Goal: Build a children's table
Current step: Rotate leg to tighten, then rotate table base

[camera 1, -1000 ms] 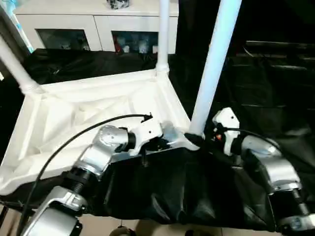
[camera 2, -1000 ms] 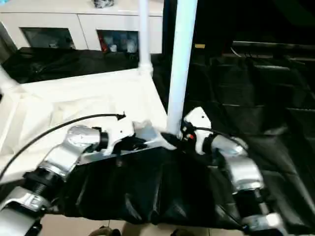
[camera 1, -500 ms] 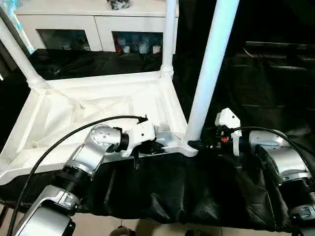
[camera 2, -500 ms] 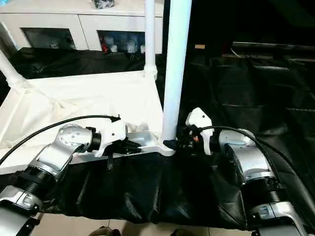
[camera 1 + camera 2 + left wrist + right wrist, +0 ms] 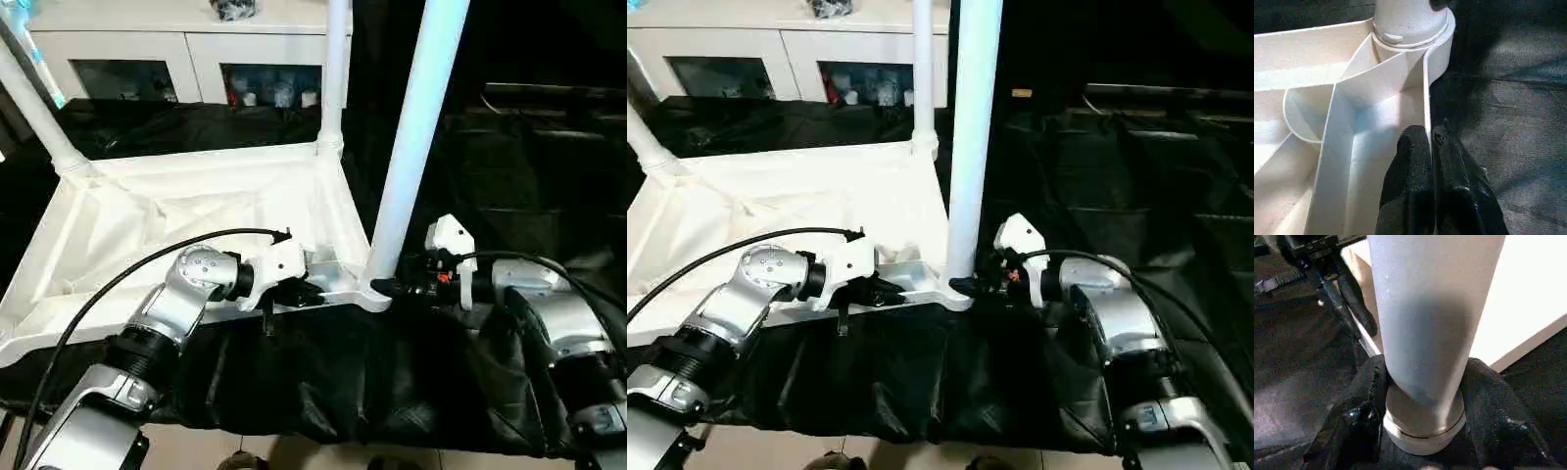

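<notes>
White plastic tabletop (image 5: 176, 211) lies upside down on black cloth (image 5: 392, 382), where the right gripper (image 5: 1422, 431) has just closed from a wider opening onto the near corner leg (image 5: 411, 147) at its socket, seating likely underway, while the left gripper (image 5: 1431, 147) pinches the rim.

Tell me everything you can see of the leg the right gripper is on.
The near-right leg is a smooth white tube, plastic by its look, standing upright with its ringed foot in the tabletop's near-right corner socket. Its top runs out of view. The right gripper clasps it just above the socket, a black finger on each side, over the black cloth.
</notes>
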`<state>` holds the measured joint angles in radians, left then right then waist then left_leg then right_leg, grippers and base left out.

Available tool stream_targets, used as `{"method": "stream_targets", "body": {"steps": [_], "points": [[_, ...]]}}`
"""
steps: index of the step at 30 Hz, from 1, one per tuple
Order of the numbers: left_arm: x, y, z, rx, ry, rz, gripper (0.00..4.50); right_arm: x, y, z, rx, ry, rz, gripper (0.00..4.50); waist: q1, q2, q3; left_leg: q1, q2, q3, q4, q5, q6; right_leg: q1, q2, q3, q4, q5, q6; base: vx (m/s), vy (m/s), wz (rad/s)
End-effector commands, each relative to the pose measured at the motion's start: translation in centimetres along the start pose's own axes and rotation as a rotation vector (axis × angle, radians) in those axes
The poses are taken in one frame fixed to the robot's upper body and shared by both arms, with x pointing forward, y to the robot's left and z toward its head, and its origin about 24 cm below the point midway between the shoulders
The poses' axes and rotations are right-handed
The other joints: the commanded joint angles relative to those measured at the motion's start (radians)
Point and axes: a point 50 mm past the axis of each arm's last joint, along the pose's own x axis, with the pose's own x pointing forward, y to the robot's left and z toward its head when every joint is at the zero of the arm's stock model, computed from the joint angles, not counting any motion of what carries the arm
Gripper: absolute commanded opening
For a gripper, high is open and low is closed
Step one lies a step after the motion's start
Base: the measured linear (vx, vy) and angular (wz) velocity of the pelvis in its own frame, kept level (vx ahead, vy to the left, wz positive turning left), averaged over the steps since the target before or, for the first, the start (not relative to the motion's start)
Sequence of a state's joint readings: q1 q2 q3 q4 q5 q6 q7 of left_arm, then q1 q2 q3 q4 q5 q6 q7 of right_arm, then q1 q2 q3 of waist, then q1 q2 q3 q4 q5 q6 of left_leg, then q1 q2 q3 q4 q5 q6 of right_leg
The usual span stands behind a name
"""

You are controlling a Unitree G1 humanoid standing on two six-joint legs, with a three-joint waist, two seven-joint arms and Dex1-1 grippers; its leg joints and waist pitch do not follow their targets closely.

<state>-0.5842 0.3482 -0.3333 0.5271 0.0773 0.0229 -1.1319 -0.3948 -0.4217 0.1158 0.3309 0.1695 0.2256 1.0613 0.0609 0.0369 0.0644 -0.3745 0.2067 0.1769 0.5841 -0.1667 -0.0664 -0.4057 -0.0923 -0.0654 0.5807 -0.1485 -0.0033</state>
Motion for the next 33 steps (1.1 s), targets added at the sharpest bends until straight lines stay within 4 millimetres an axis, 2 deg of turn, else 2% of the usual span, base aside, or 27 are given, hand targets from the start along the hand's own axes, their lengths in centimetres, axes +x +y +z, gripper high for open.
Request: {"method": "stream_targets", "body": {"steps": [1, 5, 6, 7, 8, 9, 10, 11, 12, 13, 14, 15, 16, 17, 18, 20, 21, 22, 24, 25, 27, 28, 29, 30, 33], "points": [[0.7, 0.7, 1.0, 0.016, -0.001, 0.077, 0.00, 1.4, 1.1, -0.8, 0.063, -0.018, -0.052, 1.93, -0.003, -0.011, -0.066, 0.018, 0.016, 0.000, -0.073, -0.312, 0.028, 0.042, -0.039, 0.031, -0.073, -0.374, -0.196, 0.000, 0.000, 0.00], [2.7, 0.6, 2.4, -0.013, -0.050, 0.132, 0.00, 3.1, 2.2, -1.8, 0.165, -0.044, -0.247, 1.93, -0.010, -0.010, -0.062, 0.022, 0.013, -0.005, -0.078, -0.363, 0.003, 0.036, -0.040, 0.028, -0.083, -0.468, -0.157, 0.000, 0.000, 0.00], [3.2, 0.5, 2.8, -0.016, -0.060, 0.137, 0.00, 3.6, 2.5, -1.8, 0.192, -0.052, -0.278, 1.93, -0.013, -0.006, -0.060, 0.026, 0.012, -0.006, -0.078, -0.389, -0.004, 0.030, -0.041, 0.026, -0.090, -0.511, -0.142, 0.000, 0.000, 0.00], [3.7, 0.4, 3.2, -0.019, -0.072, 0.140, 0.00, 4.2, 2.8, -1.7, 0.215, -0.070, -0.297, 1.93, -0.016, -0.004, -0.061, 0.024, 0.010, -0.011, -0.080, -0.404, -0.010, 0.034, -0.041, 0.022, -0.092, -0.538, -0.125, 0.000, 0.000, 0.00], [3.7, 0.4, 3.2, -0.020, -0.073, 0.141, 0.00, 4.3, 2.9, -1.7, 0.218, -0.072, -0.300, 1.93, -0.020, -0.006, -0.060, 0.023, 0.010, -0.011, -0.082, -0.412, -0.011, 0.033, -0.040, 0.022, -0.096, -0.545, -0.117, 0.000, 0.000, 0.00], [4.4, 0.2, 3.7, -0.018, -0.085, 0.142, 0.00, 5.4, 3.2, -1.4, 0.245, -0.087, -0.334, 1.93, -0.021, -0.003, -0.061, 0.025, 0.009, -0.012, -0.081, -0.421, -0.012, 0.031, -0.041, 0.021, -0.098, -0.553, -0.113, 0.000, 0.000, 0.00], [5.4, 0.0, 4.5, -0.011, -0.098, 0.143, 0.00, 6.9, 3.5, -0.7, 0.276, -0.107, -0.392, 1.93, -0.031, 0.001, -0.060, 0.027, 0.006, -0.014, -0.080, -0.449, -0.020, 0.025, -0.041, 0.018, -0.103, -0.582, -0.102, 0.000, 0.000, 0.00], [5.4, 0.0, 4.5, -0.011, -0.099, 0.143, 0.00, 7.1, 3.5, -0.7, 0.279, -0.109, -0.398, 1.93, -0.031, 0.001, -0.060, 0.027, 0.006, -0.014, -0.080, -0.449, -0.020, 0.025, -0.041, 0.018, -0.103, -0.582, -0.102, 0.000, 0.000, 0.00], [6.0, -0.2, 5.0, -0.003, -0.105, 0.143, 0.00, 8.2, 3.3, -0.1, 0.303, -0.110, -0.455, 1.93, -0.038, -0.002, -0.058, 0.029, 0.003, -0.018, -0.080, -0.475, -0.024, 0.023, -0.040, 0.012, -0.111, -0.622, -0.081, 0.000, 0.000, 0.00], [6.2, -0.2, 5.1, 0.001, -0.106, 0.147, 0.00, 8.6, 3.3, 0.1, 0.311, -0.107, -0.479, 1.93, -0.044, 0.000, -0.056, 0.028, 0.001, -0.021, -0.080, -0.491, -0.025, 0.023, -0.040, 0.007, -0.115, -0.647, -0.069, 0.000, 0.000, 0.00], [6.2, -0.1, 5.1, 0.007, -0.102, 0.150, 0.00, 9.0, 3.2, 0.6, 0.312, -0.122, -0.486, 1.93, -0.045, 0.005, -0.057, 0.029, 0.000, -0.023, -0.079, -0.498, -0.027, 0.024, -0.041, 0.004, -0.116, -0.657, -0.062, 0.000, 0.000, 0.00], [6.2, -0.1, 5.1, 0.010, -0.100, 0.152, 0.00, 9.2, 3.2, 0.9, 0.311, -0.134, -0.488, 1.93, -0.047, 0.005, -0.057, 0.029, -0.001, -0.024, -0.079, -0.503, -0.027, 0.024, -0.041, 0.002, -0.120, -0.661, -0.057, 0.000, 0.000, 0.00], [6.2, 0.0, 5.1, 0.012, -0.096, 0.159, 0.00, 9.3, 3.3, 1.3, 0.311, -0.148, -0.492, 1.93, -0.052, 0.006, -0.060, 0.024, 0.001, -0.028, -0.083, -0.501, -0.022, 0.032, -0.042, 0.000, -0.120, -0.634, -0.055, 0.000, 0.000, 0.00], [6.2, 0.1, 5.1, 0.011, -0.093, 0.165, 0.00, 9.4, 3.3, 1.5, 0.310, -0.155, -0.496, 2.28, -0.052, 0.006, -0.060, 0.026, 0.002, -0.027, -0.084, -0.500, -0.019, 0.030, -0.042, 0.001, -0.121, -0.620, -0.059, 0.000, 0.000, 0.00], [6.1, 0.2, 5.0, 0.012, -0.091, 0.171, 0.00, 9.3, 3.2, 1.6, 0.311, -0.163, -0.503, 2.49, -0.052, 0.003, -0.065, 0.029, 0.003, -0.024, -0.084, -0.483, -0.014, 0.031, -0.042, 0.003, -0.119, -0.582, -0.076, 0.000, 0.000, 0.00], [5.9, 0.3, 4.8, 0.013, -0.087, 0.181, 0.00, 8.9, 3.0, 1.5, 0.334, -0.173, -0.512, 2.63, -0.051, 0.003, -0.064, 0.026, 0.006, -0.022, -0.087, -0.472, -0.009, 0.031, -0.041, 0.008, -0.114, -0.541, -0.096, 0.000, 0.000, 0.00], [5.9, 0.3, 4.8, 0.014, -0.086, 0.183, 0.00, 8.6, 2.9, 1.4, 0.331, -0.171, -0.519, 2.65, -0.053, -0.006, -0.064, 0.024, 0.006, -0.020, -0.087, -0.468, -0.006, 0.031, -0.040, 0.011, -0.113, -0.533, -0.100, 0.000, 0.000, 0.00], [5.5, 0.4, 4.3, 0.019, -0.082, 0.188, 0.00, 7.5, 2.6, 1.0, 0.309, -0.160, -0.560, 2.80, -0.048, -0.006, -0.066, 0.024, 0.007, -0.019, -0.087, -0.445, -0.002, 0.032, -0.041, 0.016, -0.106, -0.506, -0.114, 0.000, 0.000, 0.00], [5.5, 0.4, 4.2, 0.019, -0.082, 0.189, 0.00, 7.2, 2.5, 0.9, 0.299, -0.158, -0.573, 3.04, -0.044, -0.004, -0.067, 0.025, 0.009, -0.015, -0.087, -0.427, 0.000, 0.030, -0.041, 0.022, -0.104, -0.476, -0.123, 0.000, 0.000, 0.00], [5.3, 0.4, 4.0, 0.019, -0.080, 0.189, 0.00, 6.5, 2.3, 0.6, 0.281, -0.152, -0.597, 3.09, -0.042, -0.004, -0.069, 0.022, 0.010, -0.015, -0.089, -0.413, -0.001, 0.034, -0.041, 0.023, -0.098, -0.442, -0.135, 0.000, 0.000, 0.00], [5.1, 0.4, 3.7, 0.026, -0.076, 0.185, 0.00, 5.5, 2.0, 0.4, 0.262, -0.147, -0.625, 3.09, -0.027, -0.010, -0.071, 0.021, 0.012, -0.009, -0.086, -0.364, 0.006, 0.036, -0.042, 0.030, -0.091, -0.388, -0.148, 0.000, 0.000, 0.00], [4.9, 0.4, 3.5, 0.028, -0.074, 0.189, 0.00, 4.5, 1.9, 0.2, 0.243, -0.152, -0.640, 3.09, -0.021, -0.009, -0.073, 0.025, 0.013, -0.005, -0.085, -0.347, 0.008, 0.034, -0.042, 0.033, -0.088, -0.357, -0.156, 0.000, 0.000, 0.00], [4.7, 0.5, 3.3, 0.029, -0.074, 0.197, 0.00, 3.5, 1.8, 0.2, 0.229, -0.161, -0.648, 3.09, -0.020, -0.012, -0.074, 0.024, 0.013, -0.004, -0.083, -0.334, 0.010, 0.036, -0.041, 0.034, -0.086, -0.337, -0.160, 0.000, 0.000, 0.00], [4.6, 0.5, 3.3, 0.029, -0.074, 0.201, 0.00, 3.1, 1.7, 0.2, 0.226, -0.166, -0.649, 3.09, -0.012, -0.014, -0.076, 0.024, 0.013, 0.000, -0.080, -0.305, 0.018, 0.038, -0.040, 0.037, -0.080, -0.299, -0.167, 0.000, 0.000, 0.00], [4.0, 1.2, 3.4, 0.009, -0.101, 0.254, 0.00, 1.5, 2.0, 0.4, 0.203, -0.179, -0.591, 3.09, -0.003, -0.011, -0.077, 0.019, 0.011, 0.002, -0.074, -0.265, 0.034, 0.044, -0.040, 0.039, -0.073, -0.270, -0.176, 0.020, -0.006, 0.04]]}}
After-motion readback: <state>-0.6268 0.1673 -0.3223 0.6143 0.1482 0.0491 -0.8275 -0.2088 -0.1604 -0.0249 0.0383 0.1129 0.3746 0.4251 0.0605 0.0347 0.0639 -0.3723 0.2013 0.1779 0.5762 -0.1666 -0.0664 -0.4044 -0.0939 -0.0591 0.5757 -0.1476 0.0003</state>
